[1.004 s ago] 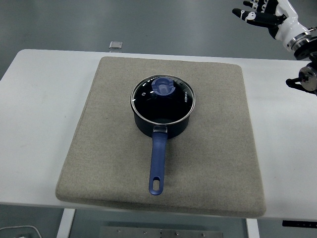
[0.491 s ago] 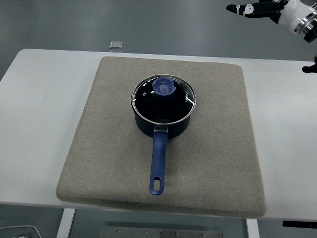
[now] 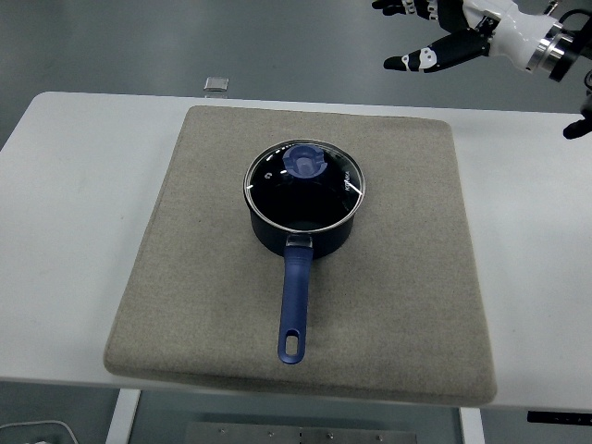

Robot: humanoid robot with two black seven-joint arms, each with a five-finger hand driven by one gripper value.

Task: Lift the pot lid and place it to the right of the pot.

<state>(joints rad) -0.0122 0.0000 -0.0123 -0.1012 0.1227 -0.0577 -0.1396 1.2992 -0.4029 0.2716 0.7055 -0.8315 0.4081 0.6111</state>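
A dark blue pot point(image 3: 303, 227) stands in the middle of a grey mat point(image 3: 203, 277), its long blue handle point(image 3: 294, 305) pointing toward the near edge. A glass lid point(image 3: 304, 185) with a blue knob point(image 3: 303, 163) rests on the pot. My right hand point(image 3: 427, 32) hovers high at the top right, beyond the mat's far edge, well away from the lid. Its fingers are spread and hold nothing. The left arm does not show.
The white table point(image 3: 65, 203) extends to the left and right of the mat and beyond it. A small square grey object point(image 3: 216, 84) lies at the table's far edge, left of centre. Bare mat lies to the right of the pot.
My right hand has moved left and slightly down from the top right corner, with the fingers spreading wider. The pot and lid have not moved.
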